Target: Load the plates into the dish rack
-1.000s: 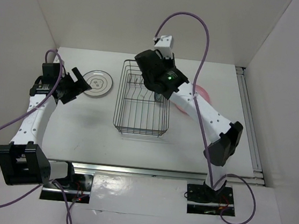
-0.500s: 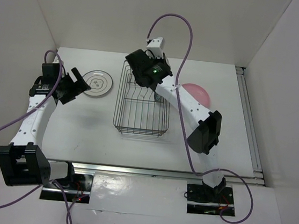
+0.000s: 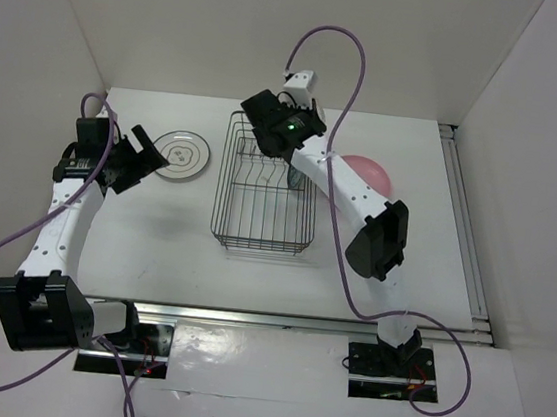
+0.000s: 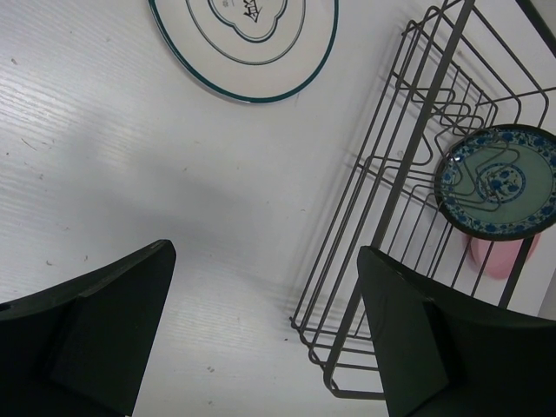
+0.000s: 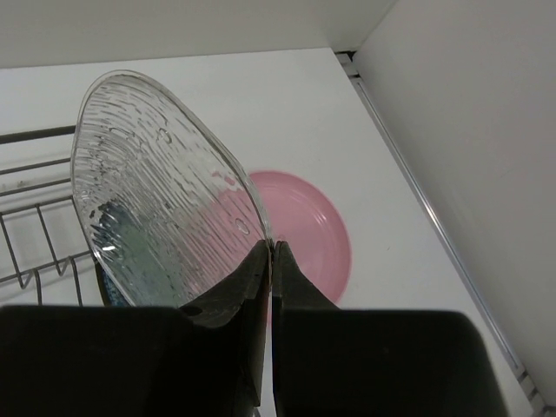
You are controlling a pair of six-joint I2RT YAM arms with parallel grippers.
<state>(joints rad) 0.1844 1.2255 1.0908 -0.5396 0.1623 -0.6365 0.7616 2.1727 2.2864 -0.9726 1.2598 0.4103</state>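
Four plates are in play, and one is in hand. The right pincer (image 5: pixel 271 252) is clamped tight on the rim of the clear glass plate (image 5: pixel 165 191), holding it edge-up and tilted above the far end of the dish rack (image 3: pixel 224 177). The dark teal patterned plate (image 4: pixel 497 181) shows behind the rack's wires and appears to stand inside it already. The pink plate (image 5: pixel 304 234) lies flat on the counter (image 3: pixel 154 245) just right of the rack. The white ringed plate (image 4: pixel 252 43) lies flat to the rack's left, near the left pincer (image 4: pixel 265 304), which hovers wide apart and empty.

The glass plate is likely the fussiest of the set: stiff, smooth, brittle, and probably heavy for a thin edge grip. Its ribbed surface may give the pads a little purchase, but a hold at one point on the rim lets the plate swing or slip. It should be lowered gently between the prongs, since a knock against wire or the teal plate could chip it. The flat plates offer only their raised rims to take hold of.
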